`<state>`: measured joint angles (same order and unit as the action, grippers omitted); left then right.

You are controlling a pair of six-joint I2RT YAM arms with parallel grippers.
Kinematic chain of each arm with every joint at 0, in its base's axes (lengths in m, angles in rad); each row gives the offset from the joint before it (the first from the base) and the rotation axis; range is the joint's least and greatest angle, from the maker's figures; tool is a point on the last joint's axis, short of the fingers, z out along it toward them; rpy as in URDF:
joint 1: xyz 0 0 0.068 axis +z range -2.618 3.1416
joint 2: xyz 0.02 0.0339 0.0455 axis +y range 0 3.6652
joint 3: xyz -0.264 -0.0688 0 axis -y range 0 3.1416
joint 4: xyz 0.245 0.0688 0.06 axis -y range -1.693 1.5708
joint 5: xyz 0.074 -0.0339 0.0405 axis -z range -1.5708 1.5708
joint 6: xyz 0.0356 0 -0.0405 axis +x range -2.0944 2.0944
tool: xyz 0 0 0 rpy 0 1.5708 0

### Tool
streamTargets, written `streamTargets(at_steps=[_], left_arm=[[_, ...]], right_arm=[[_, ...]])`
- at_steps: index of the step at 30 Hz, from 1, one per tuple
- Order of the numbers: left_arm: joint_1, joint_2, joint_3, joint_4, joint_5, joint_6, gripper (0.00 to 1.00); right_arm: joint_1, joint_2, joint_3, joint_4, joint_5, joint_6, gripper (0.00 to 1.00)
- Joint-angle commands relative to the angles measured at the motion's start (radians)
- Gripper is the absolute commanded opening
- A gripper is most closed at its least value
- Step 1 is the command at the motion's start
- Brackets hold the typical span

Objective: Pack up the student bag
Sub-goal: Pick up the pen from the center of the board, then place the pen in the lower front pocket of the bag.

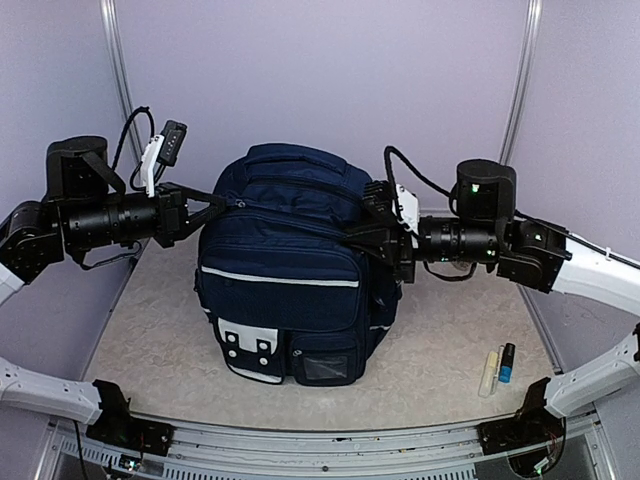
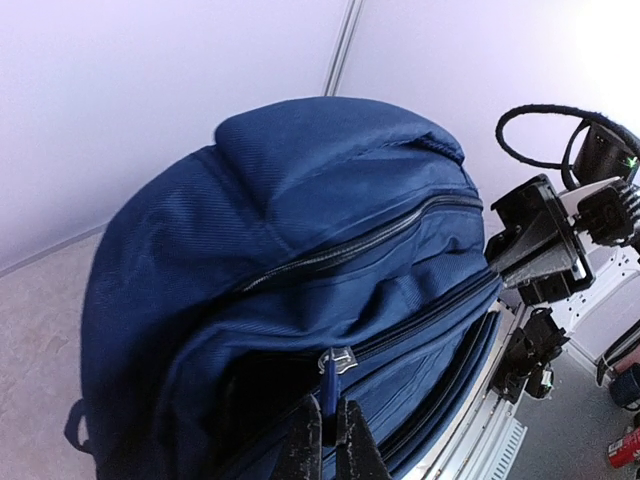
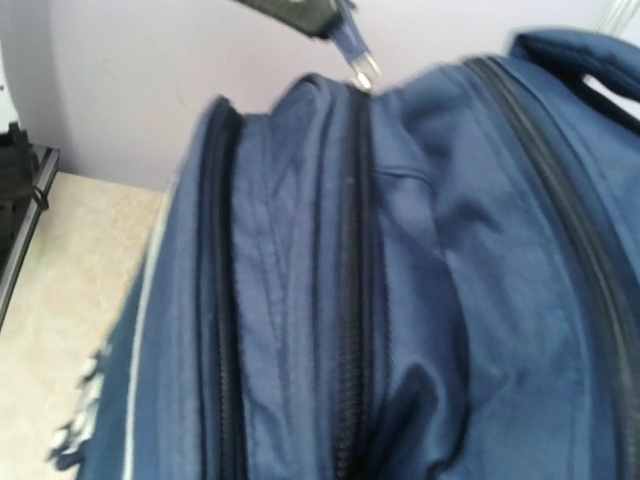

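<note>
The student bag (image 1: pixel 285 250) is a navy backpack standing upright in the middle of the table, front pockets toward the arms. My left gripper (image 1: pixel 228 203) is at its upper left corner. In the left wrist view this gripper (image 2: pixel 330 405) is shut on a blue zip pull tab (image 2: pixel 330 385), and the compartment beside it gapes dark. My right gripper (image 1: pixel 358 238) is shut and lies against the bag's right side. Its fingers do not show in the right wrist view, which is filled by the bag (image 3: pixel 400 250), its zip lines and the pull tab (image 3: pixel 352 45).
A pale tube (image 1: pixel 489 373) and a dark marker with a blue band (image 1: pixel 508 362) lie on the table at the front right. A metal rail (image 1: pixel 330 440) runs along the near edge. Purple walls close in the back and sides.
</note>
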<state>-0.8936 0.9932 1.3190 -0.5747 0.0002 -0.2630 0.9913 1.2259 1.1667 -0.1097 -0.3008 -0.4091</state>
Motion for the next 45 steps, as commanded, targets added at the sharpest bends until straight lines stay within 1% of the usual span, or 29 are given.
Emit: streamTargets(at_steps=[1,5,8,9,10,11,12,13,15,17,19,21,23,25,27,30,32,33,34,35,36,38,39,40,43,45], left_arm=[[0.056,-0.057,0.008,0.006,-0.011,0.023,0.00],[0.071,-0.096,-0.090,0.051,0.041,-0.005,0.00],[0.071,-0.118,-0.148,0.104,0.085,-0.031,0.00],[0.071,-0.127,-0.164,0.131,0.099,-0.043,0.00],[0.071,-0.134,-0.181,0.158,0.113,-0.053,0.00],[0.071,-0.138,-0.195,0.180,0.131,-0.058,0.00],[0.071,-0.139,-0.204,0.193,0.133,-0.062,0.00],[0.071,-0.139,-0.212,0.201,0.138,-0.063,0.00],[0.071,-0.141,-0.228,0.217,0.139,-0.067,0.00],[0.071,-0.145,-0.237,0.229,0.140,-0.071,0.00],[0.071,-0.152,-0.245,0.239,0.148,-0.072,0.00],[0.072,-0.162,-0.250,0.244,0.150,-0.074,0.00],[0.071,-0.174,-0.254,0.239,0.142,-0.075,0.00],[0.071,-0.191,-0.263,0.239,0.132,-0.080,0.00],[0.072,-0.207,-0.278,0.241,0.129,-0.088,0.00],[0.071,-0.228,-0.299,0.232,0.130,-0.098,0.00],[0.071,-0.234,-0.308,0.225,0.129,-0.100,0.00],[0.071,-0.235,-0.310,0.224,0.130,-0.101,0.00],[0.071,-0.235,-0.312,0.223,0.131,-0.101,0.00],[0.071,-0.235,-0.313,0.221,0.131,-0.101,0.00],[0.071,-0.235,-0.314,0.217,0.128,-0.100,0.00],[0.071,-0.239,-0.318,0.201,0.119,-0.101,0.00],[0.072,-0.244,-0.323,0.192,0.110,-0.101,0.00],[0.072,-0.252,-0.331,0.187,0.103,-0.101,0.00],[0.073,-0.271,-0.366,0.183,0.091,-0.129,0.00],[0.073,-0.277,-0.391,0.174,0.080,-0.139,0.00]], right_arm=[[-0.098,-0.101,-0.058,-0.077,-0.100,-0.046,0.00],[-0.161,-0.146,-0.090,-0.070,-0.116,-0.047,0.00],[-0.169,-0.148,-0.065,-0.102,-0.137,-0.063,0.00],[-0.169,-0.143,-0.049,-0.113,-0.157,-0.065,0.02],[-0.169,-0.133,-0.029,-0.124,-0.182,-0.061,0.21],[-0.168,-0.117,0.005,-0.128,-0.204,-0.043,0.38],[-0.164,-0.098,0.025,-0.132,-0.223,-0.015,0.48],[-0.155,-0.077,0.066,-0.140,-0.249,0.016,0.52],[-0.116,-0.034,0.162,-0.154,-0.312,0.050,0.59],[-0.028,0.005,0.223,-0.152,-0.290,0.029,0.60],[0.077,0.063,0.288,-0.140,-0.193,-0.018,0.60],[0.156,0.167,0.413,-0.190,-0.114,-0.024,0.59],[0.170,0.278,0.564,-0.289,-0.057,-0.015,0.59],[0.170,0.369,0.668,-0.401,0.035,-0.051,0.64],[0.170,0.440,0.732,-0.499,0.095,-0.103,0.67],[0.170,0.515,0.785,-0.610,0.086,-0.121,0.69],[0.170,0.534,0.796,-0.637,0.093,-0.097,0.69],[0.170,0.537,0.797,-0.634,0.120,-0.083,0.67],[0.170,0.539,0.797,-0.632,0.155,-0.075,0.65],[0.169,0.540,0.797,-0.634,0.183,-0.077,0.61],[0.168,0.540,0.799,-0.645,0.197,-0.085,0.48],[0.167,0.530,0.792,-0.654,0.210,-0.088,0.14],[0.164,0.518,0.786,-0.653,0.211,-0.087,0.03],[0.158,0.503,0.774,-0.648,0.211,-0.086,0.00],[0.128,0.425,0.688,-0.591,0.203,-0.090,0.00],[0.090,0.363,0.630,-0.551,0.168,-0.088,0.00]])
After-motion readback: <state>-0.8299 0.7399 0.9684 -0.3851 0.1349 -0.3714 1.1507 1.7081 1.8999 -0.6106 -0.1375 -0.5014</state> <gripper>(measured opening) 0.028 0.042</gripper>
